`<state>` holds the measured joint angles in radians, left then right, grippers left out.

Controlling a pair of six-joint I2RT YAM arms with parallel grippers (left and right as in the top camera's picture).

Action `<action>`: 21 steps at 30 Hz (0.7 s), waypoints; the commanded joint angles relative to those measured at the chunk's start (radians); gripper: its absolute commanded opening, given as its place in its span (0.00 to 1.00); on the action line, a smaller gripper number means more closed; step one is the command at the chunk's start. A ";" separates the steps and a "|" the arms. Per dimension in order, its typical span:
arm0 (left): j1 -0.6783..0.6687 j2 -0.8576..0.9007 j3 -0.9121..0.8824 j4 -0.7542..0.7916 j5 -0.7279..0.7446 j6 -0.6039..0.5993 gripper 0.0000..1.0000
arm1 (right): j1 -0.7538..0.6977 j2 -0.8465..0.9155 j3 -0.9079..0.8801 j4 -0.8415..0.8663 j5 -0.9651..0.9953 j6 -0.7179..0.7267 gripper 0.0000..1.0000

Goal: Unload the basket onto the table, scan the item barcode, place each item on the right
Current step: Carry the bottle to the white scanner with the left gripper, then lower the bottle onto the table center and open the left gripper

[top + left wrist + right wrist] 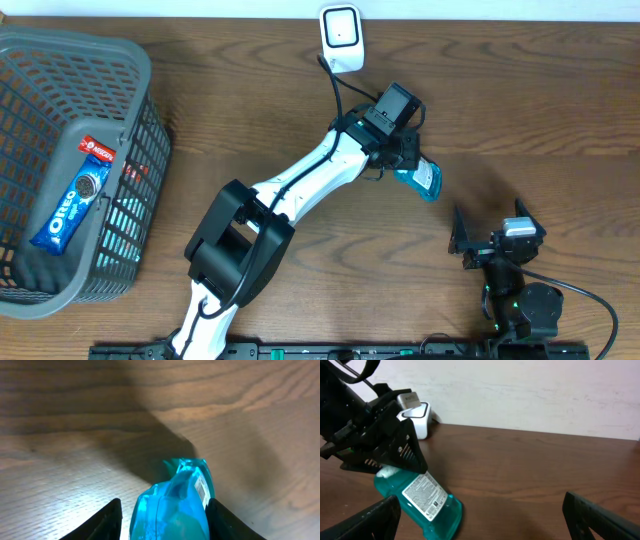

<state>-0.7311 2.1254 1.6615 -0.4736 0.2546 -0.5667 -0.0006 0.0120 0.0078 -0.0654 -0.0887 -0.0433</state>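
A teal bottle (426,181) with a white label is tilted over the wooden table right of centre. My left gripper (405,165) is over its neck end. In the left wrist view the bottle (172,505) sits between the black fingers (107,522). There is a gap on the left side, and the right finger is against the bottle, next to a small barcode strip (202,490). The left gripper (164,522) is open. The right wrist view shows the bottle (437,510) tilted at my left gripper, label (424,494) up. My right gripper (492,228) stands wide open and empty at the front right.
A white barcode scanner (341,35) stands at the back edge, also seen as the scanner (417,417) by the wall. A grey basket (140,70) at the far left holds a blue Oreo pack (72,195).
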 commanded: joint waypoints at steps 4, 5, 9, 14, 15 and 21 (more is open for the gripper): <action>0.004 0.044 -0.095 -0.048 -0.249 0.061 0.61 | 0.008 -0.006 -0.002 -0.003 0.008 0.013 0.99; 0.004 0.044 -0.103 -0.048 -0.248 0.061 0.65 | 0.008 -0.006 -0.002 -0.003 0.008 0.013 0.99; 0.004 0.044 -0.130 -0.056 -0.249 0.061 0.71 | 0.008 -0.006 -0.002 -0.003 0.008 0.013 0.99; 0.004 0.040 -0.134 -0.111 -0.290 0.062 0.77 | 0.008 -0.006 -0.002 -0.003 0.008 0.013 0.99; 0.004 0.036 -0.134 -0.125 -0.317 0.063 0.79 | 0.008 -0.006 -0.002 -0.003 0.009 0.013 0.99; 0.005 -0.032 -0.125 -0.175 -0.354 0.191 0.92 | 0.008 -0.006 -0.002 -0.003 0.009 0.013 0.99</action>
<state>-0.7277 2.1311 1.5249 -0.6464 -0.0235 -0.4774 -0.0006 0.0120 0.0078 -0.0658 -0.0883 -0.0433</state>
